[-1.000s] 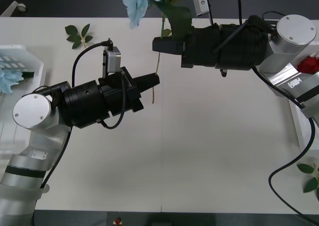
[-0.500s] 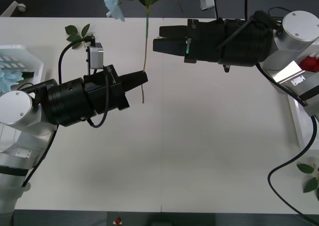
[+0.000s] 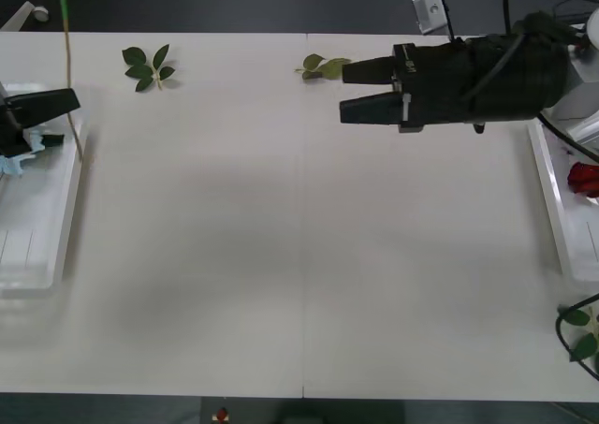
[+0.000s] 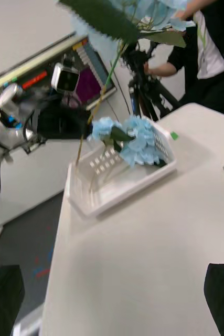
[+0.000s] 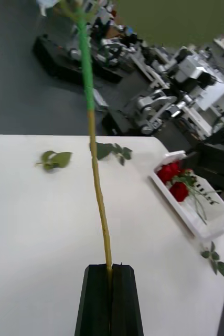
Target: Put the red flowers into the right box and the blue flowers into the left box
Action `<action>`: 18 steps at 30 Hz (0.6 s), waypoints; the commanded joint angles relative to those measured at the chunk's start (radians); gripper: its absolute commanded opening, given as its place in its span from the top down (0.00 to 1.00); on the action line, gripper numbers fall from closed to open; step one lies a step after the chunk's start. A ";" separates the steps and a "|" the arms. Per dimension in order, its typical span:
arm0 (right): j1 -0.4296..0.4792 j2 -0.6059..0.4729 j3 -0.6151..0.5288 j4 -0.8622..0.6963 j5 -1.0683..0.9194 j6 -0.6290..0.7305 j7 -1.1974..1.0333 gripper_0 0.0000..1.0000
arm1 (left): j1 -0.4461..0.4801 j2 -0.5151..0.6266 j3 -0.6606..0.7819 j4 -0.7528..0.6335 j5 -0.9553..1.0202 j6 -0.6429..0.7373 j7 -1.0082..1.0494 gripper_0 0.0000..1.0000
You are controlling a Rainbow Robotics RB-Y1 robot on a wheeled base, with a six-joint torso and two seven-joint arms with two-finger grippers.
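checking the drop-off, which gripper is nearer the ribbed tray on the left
Left. The left gripper hangs over the ribbed tray's far end, shut on a blue flower's stem. The right gripper is open, far across the table near the white tray.

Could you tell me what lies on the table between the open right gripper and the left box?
In the front view, two green leaf sprigs lie between the right gripper and the left box.

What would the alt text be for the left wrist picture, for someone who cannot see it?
The left end effector, black fingers shut, pinches the bottom of a thin flower stem that rises up above a white table. Across the table lie three green leaf sprigs, and a white tray at the far edge holds red roses.
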 commanded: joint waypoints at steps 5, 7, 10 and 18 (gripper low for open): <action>-0.009 -0.194 -0.007 -0.007 -0.034 0.099 0.123 0.00 | 0.124 0.114 0.180 -0.011 -0.132 0.005 0.007 1.00; -0.002 -0.203 -0.007 0.005 -0.050 0.107 0.123 0.00 | 0.153 0.129 0.214 -0.011 -0.196 -0.013 0.013 1.00; 0.007 -0.203 -0.005 0.028 -0.057 0.115 0.123 0.00 | 0.207 0.149 0.246 -0.012 -0.273 -0.053 0.013 1.00; 0.016 -0.203 0.018 0.059 -0.054 0.122 0.123 0.00 | 0.379 0.158 0.312 -0.012 -0.429 -0.179 0.010 1.00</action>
